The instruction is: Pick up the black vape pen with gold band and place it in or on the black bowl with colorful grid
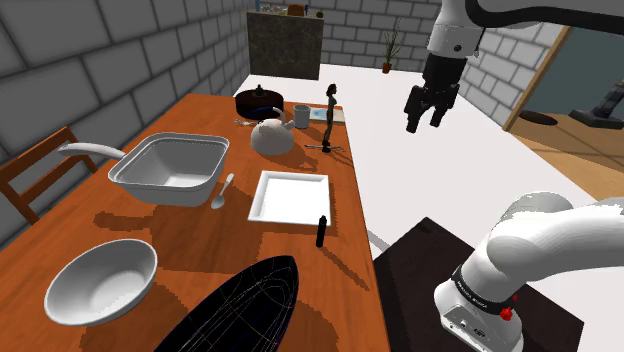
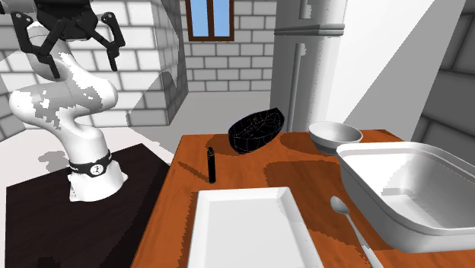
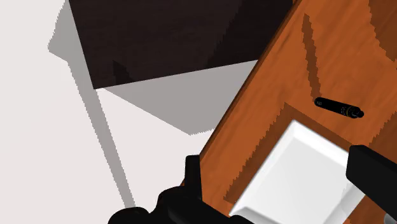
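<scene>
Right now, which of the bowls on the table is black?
The boat-shaped black bowl with colourful grid lines. The round bowl and the deep rectangular dish are plain white.

Vape pen (image 3: 337, 107) near white plate (image 3: 296, 175)

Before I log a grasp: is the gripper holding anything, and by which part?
Nothing is held: the gripper hangs open in the air; the vape pen stands on the table.

Polished wood-grain table (image 1: 200, 115), matt black vape pen (image 1: 321, 230) (smooth white tray (image 1: 290, 195), faintly glossy)
</scene>
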Action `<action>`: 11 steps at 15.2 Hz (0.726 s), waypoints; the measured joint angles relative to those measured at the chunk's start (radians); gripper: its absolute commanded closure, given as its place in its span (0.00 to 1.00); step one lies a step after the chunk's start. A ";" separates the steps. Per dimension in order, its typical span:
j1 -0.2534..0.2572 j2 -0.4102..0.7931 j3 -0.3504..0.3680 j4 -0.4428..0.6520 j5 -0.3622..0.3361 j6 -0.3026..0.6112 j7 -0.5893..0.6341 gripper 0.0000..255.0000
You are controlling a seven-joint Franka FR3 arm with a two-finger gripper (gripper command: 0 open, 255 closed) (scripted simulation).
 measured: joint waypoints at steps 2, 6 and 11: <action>0.004 0.001 0.008 -0.011 0.005 0.012 0.005 0.00; 0.031 0.039 0.064 -0.062 0.040 0.101 0.040 0.00; 0.071 0.106 0.145 -0.131 0.087 0.241 0.088 0.00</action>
